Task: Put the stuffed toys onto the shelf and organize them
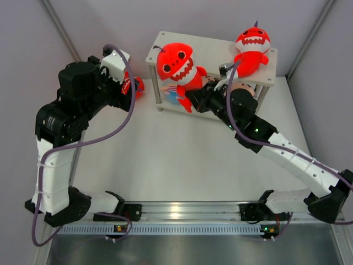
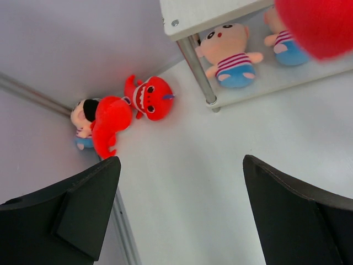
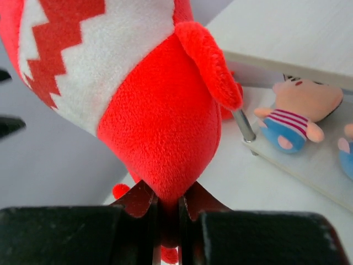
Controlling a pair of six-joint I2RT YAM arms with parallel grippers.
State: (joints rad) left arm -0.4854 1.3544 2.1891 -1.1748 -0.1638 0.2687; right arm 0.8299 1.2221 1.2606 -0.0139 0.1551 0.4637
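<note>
My right gripper [image 1: 194,100] [image 3: 167,212] is shut on the tail of a big red shark [image 1: 176,61] [image 3: 149,99] and holds it over the left end of the off-white shelf [image 1: 215,52]. A second shark [image 1: 252,47] sits on the top tier at the right. Three striped dolls [image 2: 231,55] [image 2: 287,41] lie on the lower tier. My left gripper [image 2: 181,165] is open and empty above the table, left of the shelf. Two red sharks [image 2: 151,98] [image 2: 110,124] and a doll [image 2: 83,121] lie by the left wall.
Grey enclosure walls close the table on the left, back and right. A silver shelf leg [image 2: 198,72] stands between the loose toys and the lower tier. A metal rail [image 1: 182,210] with the arm bases runs along the near edge.
</note>
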